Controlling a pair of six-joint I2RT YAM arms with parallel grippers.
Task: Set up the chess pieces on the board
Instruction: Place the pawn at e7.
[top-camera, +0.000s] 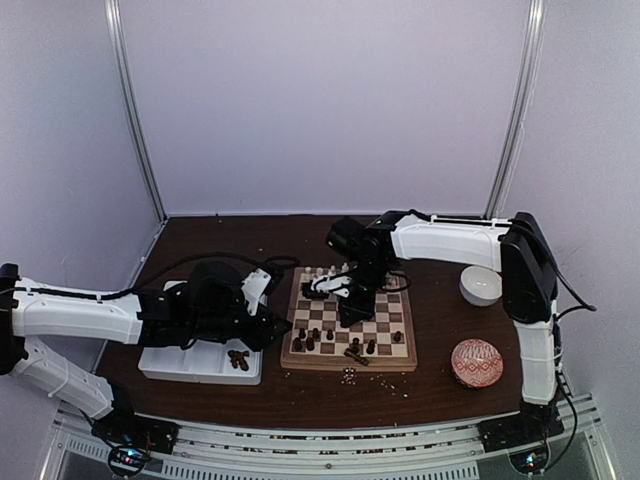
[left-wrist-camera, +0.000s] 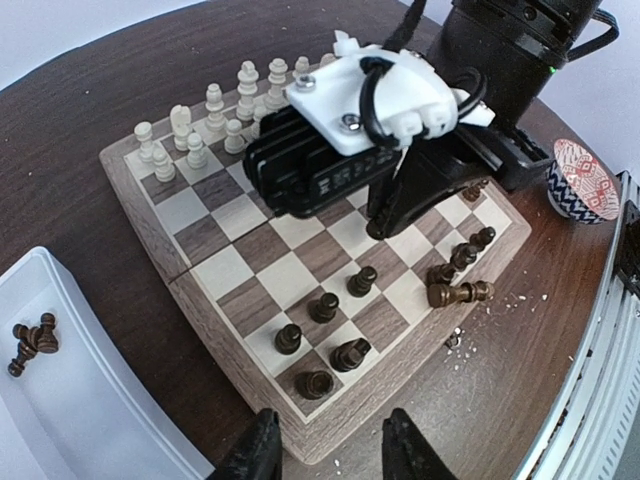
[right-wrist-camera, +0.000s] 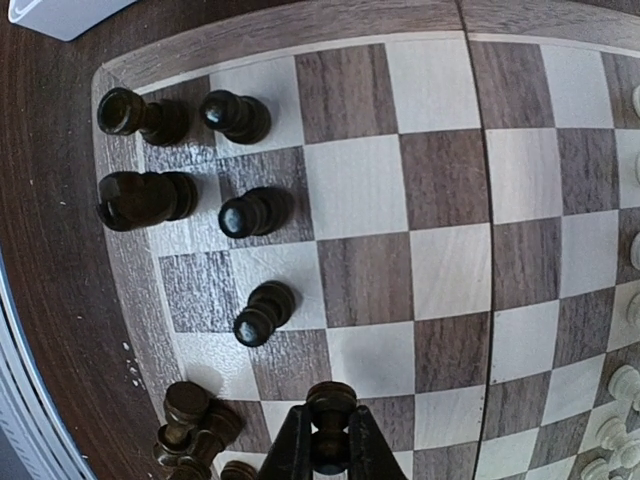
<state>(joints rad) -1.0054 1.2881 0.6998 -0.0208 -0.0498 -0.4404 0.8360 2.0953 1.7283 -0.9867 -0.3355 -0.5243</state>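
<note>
Right gripper (right-wrist-camera: 330, 428), half cropped, clamps a dark chess piece (right-wrist-camera: 331, 397).

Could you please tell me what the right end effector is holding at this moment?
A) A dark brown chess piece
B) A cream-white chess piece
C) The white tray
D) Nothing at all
A: in the right wrist view, the right end effector is closed on a dark brown piece, held over the board.
</note>
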